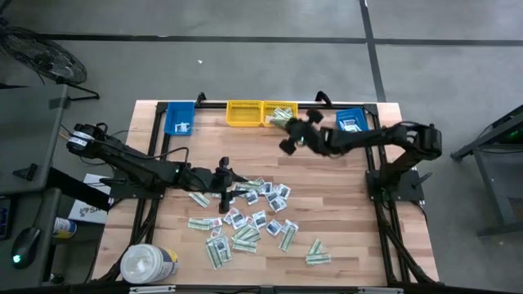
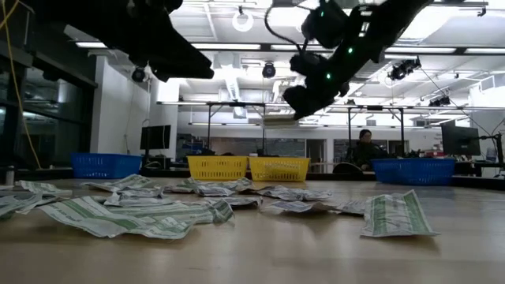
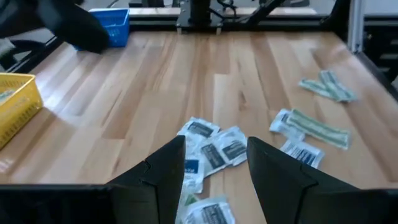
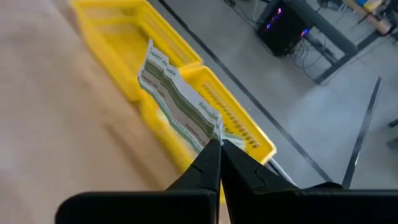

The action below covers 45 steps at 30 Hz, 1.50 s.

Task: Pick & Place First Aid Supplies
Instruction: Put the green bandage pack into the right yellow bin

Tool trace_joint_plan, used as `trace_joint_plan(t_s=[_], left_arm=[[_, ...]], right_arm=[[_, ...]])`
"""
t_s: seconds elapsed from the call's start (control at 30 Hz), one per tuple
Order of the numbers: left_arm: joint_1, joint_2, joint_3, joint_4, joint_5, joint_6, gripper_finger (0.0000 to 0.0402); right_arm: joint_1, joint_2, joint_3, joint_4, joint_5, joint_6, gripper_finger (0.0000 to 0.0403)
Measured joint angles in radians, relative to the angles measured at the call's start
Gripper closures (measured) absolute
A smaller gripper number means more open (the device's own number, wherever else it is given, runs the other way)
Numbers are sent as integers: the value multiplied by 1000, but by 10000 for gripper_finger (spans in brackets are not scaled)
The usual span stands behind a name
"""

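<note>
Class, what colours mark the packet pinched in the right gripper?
Pale green and white stripes on the packet, clearest in the right wrist view.

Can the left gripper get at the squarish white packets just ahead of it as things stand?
Probably yes. The left gripper is open well above the squarish white packets, and nothing lies between them. The right gripper is away at the yellow bin, shut on a green-white strip.
</note>
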Motion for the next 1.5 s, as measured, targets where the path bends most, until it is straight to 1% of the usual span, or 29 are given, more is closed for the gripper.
trace_joint_plan(t_s=[0.13,0.2,0.3,0.37,0.43,0.57,0.7,0.8,0.87,0.93,1.03,1.13,1.3,1.37,1.5], left_arm=[[0,0,0,-15,-14,36,229],[0,0,0,-15,-47,65,229],[5,-1,0,-16,-110,118,229],[32,-1,0,-15,-108,157,229],[80,-6,0,-19,-56,180,229],[201,-29,0,-21,119,191,229],[325,-49,0,-38,243,211,229],[403,-55,-14,-34,388,214,229],[445,-55,-61,32,477,215,229],[482,-55,-130,142,515,198,229],[525,-55,-248,351,534,139,229],[539,-55,-360,553,551,102,229],[539,-60,-487,818,533,80,229],[539,-61,-508,873,534,80,229],[539,-60,-524,874,533,78,229]], right_arm=[[-130,0,0,2,-112,-45,403],[-182,0,0,8,-180,-60,403],[-238,0,0,28,-264,-64,403],[-263,6,0,46,-311,-76,403],[-280,19,0,69,-345,-91,403],[-299,65,0,112,-376,-132,403],[-326,85,0,145,-416,-153,403],[-347,85,0,152,-455,-153,403],[-357,85,0,147,-466,-152,403],[-366,85,0,144,-492,-152,403],[-373,85,0,142,-533,-144,403],[-374,85,0,136,-539,-143,403],[-374,85,0,95,-540,-140,403],[-374,85,0,72,-543,-132,403],[-374,85,0,57,-547,-125,403]])
